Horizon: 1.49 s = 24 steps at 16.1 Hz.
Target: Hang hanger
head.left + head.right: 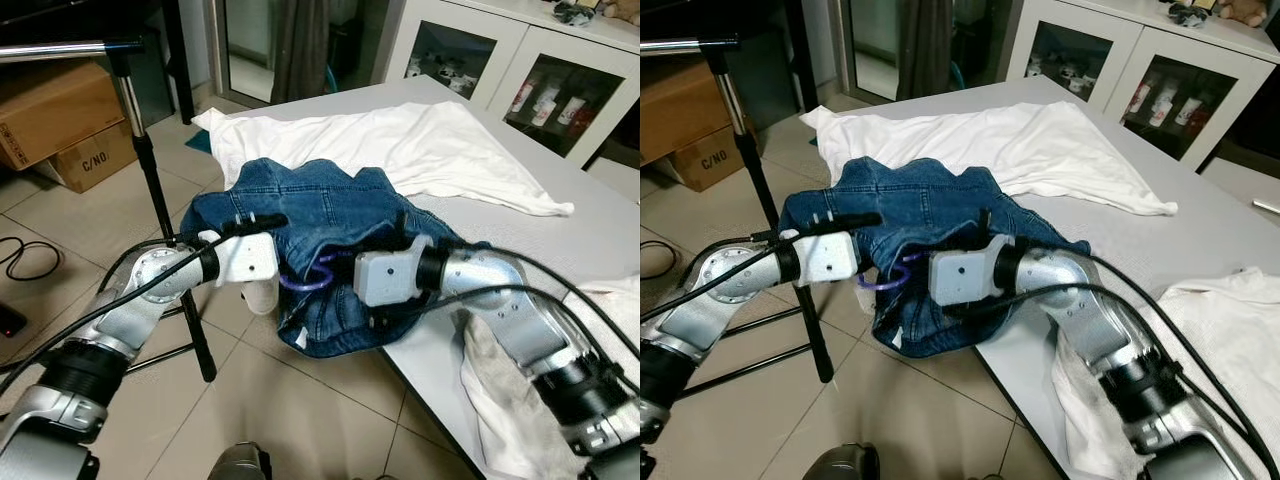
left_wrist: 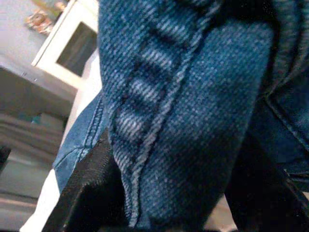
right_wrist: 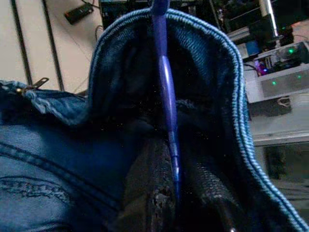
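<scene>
While left gripper (image 1: 262, 222) fingers are pinching denim jacket (image 1: 320, 205) taut — right gripper (image 1: 392, 262) fingers are clamping purple hanger (image 1: 312, 278), steadying it inside.

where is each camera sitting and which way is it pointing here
Left eye view: on the head, looking forward and down at the denim jacket on the grey table; both silver arms reach in, left gripper and right gripper at the jacket.
Right eye view: the same scene, plus the rack pole.
Left wrist view: along the left gripper's fingers, pressed close to a denim seam.
Right wrist view: along the right gripper's fingers, at the purple hanger inside the denim.
Shared: the hanger's purple hook appears in eye views too.
</scene>
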Tool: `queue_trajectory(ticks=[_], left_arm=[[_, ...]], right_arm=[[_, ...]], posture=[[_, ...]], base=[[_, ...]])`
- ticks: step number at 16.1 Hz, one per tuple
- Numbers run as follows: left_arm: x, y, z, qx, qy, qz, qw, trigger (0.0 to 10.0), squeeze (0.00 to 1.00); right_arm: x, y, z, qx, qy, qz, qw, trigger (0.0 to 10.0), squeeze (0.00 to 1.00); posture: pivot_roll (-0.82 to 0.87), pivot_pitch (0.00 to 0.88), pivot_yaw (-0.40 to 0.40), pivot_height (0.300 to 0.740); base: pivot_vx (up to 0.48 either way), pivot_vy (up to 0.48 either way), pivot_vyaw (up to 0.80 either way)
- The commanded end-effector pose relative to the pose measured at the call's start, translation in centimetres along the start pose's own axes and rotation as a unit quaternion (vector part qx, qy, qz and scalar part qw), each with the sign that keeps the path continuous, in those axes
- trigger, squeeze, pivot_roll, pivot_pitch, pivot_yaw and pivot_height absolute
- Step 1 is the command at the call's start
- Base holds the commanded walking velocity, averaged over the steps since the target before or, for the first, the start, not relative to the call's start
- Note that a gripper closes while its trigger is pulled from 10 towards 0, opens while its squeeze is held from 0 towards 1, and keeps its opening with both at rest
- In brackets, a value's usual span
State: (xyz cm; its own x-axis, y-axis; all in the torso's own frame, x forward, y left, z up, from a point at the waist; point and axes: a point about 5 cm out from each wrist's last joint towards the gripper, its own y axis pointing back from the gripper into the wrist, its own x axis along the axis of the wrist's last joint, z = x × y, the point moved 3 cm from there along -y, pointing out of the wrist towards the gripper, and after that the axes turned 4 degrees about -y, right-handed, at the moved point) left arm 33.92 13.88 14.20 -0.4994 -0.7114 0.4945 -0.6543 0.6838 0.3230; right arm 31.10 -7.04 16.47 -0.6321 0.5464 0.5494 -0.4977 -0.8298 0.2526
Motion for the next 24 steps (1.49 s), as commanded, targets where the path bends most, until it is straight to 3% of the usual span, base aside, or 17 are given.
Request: queue_trajectory(ticks=[1,2,4,5,10,16,17,18,19,20,24], left_arm=[[0.3,-0.5,0.8,-0.012,0.0,-0.002,1.0,0.0,0.0],[0.2,-0.6,0.8,-0.007,0.003,-0.006,1.0,0.0,0.0],[0.1,-0.7,0.9,-0.004,0.006,-0.009,1.0,0.0,0.0],[0.1,-0.8,0.9,0.0,0.011,-0.008,1.0,0.0,0.0],[0.2,-1.0,0.9,0.006,0.021,-0.01,1.0,0.0,0.0],[0.2,-1.2,0.3,0.031,0.035,-0.01,0.999,0.0,0.0],[0.2,-1.3,0.1,0.037,0.04,-0.009,0.998,0.0,0.0],[0.2,-1.3,-0.1,0.046,0.05,-0.009,0.998,0.0,0.0],[0.3,-1.4,-0.3,0.053,0.064,-0.006,0.996,0.0,0.0],[0.3,-1.4,-0.3,0.057,0.071,-0.005,0.996,0.0,0.0],[0.1,-1.2,-0.7,0.08,0.104,-0.009,0.991,0.0,0.0]], right_arm=[[0.5,0.7,2.4,-0.051,0.013,0.01,0.999,10.0,0.82],[0.4,0.8,2.4,-0.048,0.008,0.01,0.999,10.0,1.0],[0.2,1.1,2.3,-0.042,0.001,0.007,0.999,10.0,1.0],[0.0,1.4,2.2,-0.032,-0.009,0.006,0.999,10.0,0.0],[0.0,3.4,3.8,-0.067,-0.045,0.021,0.997,10.0,0.0],[0.1,5.2,2.9,-0.027,-0.1,0.038,0.994,10.0,0.0],[0.4,5.3,2.9,-0.026,-0.105,0.047,0.993,10.0,0.13],[0.7,5.3,3.0,-0.026,-0.111,0.056,0.992,10.0,0.49],[0.9,5.4,3.1,-0.028,-0.12,0.063,0.99,10.0,0.46],[1.0,5.6,3.2,-0.029,-0.13,0.068,0.989,10.0,0.0],[1.5,7.5,4.7,-0.074,-0.236,0.126,0.961,10.0,0.0]], posture=[[0.13,0.021,-0.079,0.74],[0.13,0.021,-0.079,0.74],[0.13,0.022,-0.081,0.74],[0.13,0.022,-0.081,0.74],[0.12,0.025,-0.077,0.74],[0.12,0.027,-0.075,0.74],[0.12,0.027,-0.075,0.74],[0.12,0.027,-0.075,0.74],[0.12,0.027,-0.075,0.74],[0.12,0.027,-0.075,0.74],[0.11,0.029,-0.073,0.74]], base=[[0.0,0.0,0.0],[0.0,0.0,0.0],[0.0,0.0,0.0],[0.0,0.0,0.0],[0.0,0.0,0.0],[0.0,0.0,0.0],[0.0,0.0,0.0],[0.0,0.0,0.0],[0.0,0.0,0.0],[0.0,0.0,0.0],[0.0,0.0,0.0]])
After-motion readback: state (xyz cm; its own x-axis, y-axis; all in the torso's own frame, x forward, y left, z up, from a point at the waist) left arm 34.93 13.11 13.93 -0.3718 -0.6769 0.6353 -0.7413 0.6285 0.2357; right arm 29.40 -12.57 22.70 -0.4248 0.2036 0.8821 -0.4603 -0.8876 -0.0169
